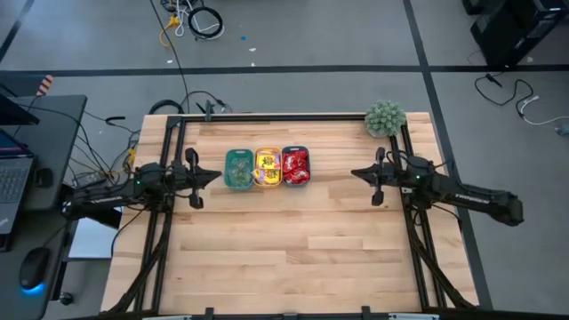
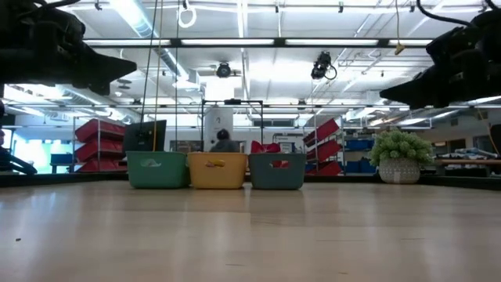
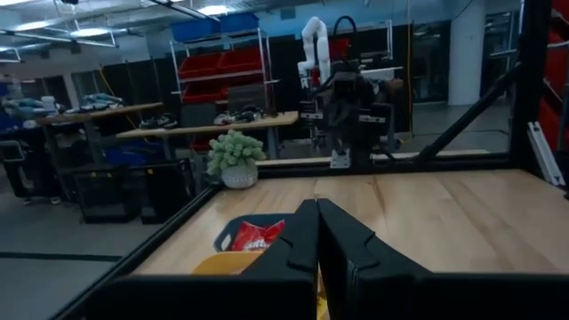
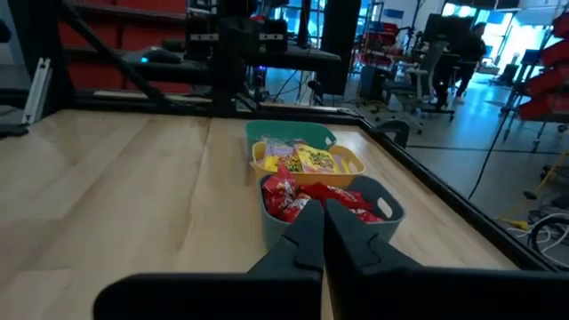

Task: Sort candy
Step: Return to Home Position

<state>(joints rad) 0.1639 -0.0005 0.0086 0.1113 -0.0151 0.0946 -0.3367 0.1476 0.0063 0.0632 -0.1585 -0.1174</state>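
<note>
The candy (image 1: 268,167) lies in three trays (image 2: 218,174) across the high view's upper middle on the desk (image 1: 311,249), between left gripper (image 1: 212,175), nearer, and right gripper (image 1: 357,173), both pinched closed, empty

— What do you look like from above?
— I'm two slim, matte black jointed arms. My left arm (image 1: 116,191) is plain; my right arm (image 1: 484,203) carries white lettering (image 1: 468,197) along its forearm.
— And the ends?
— My left gripper (image 1: 216,175) and right gripper (image 1: 355,173) taper to points. Up close, my fingers (image 3: 302,238) are dark, angular, flat-faceted wedges.
</note>
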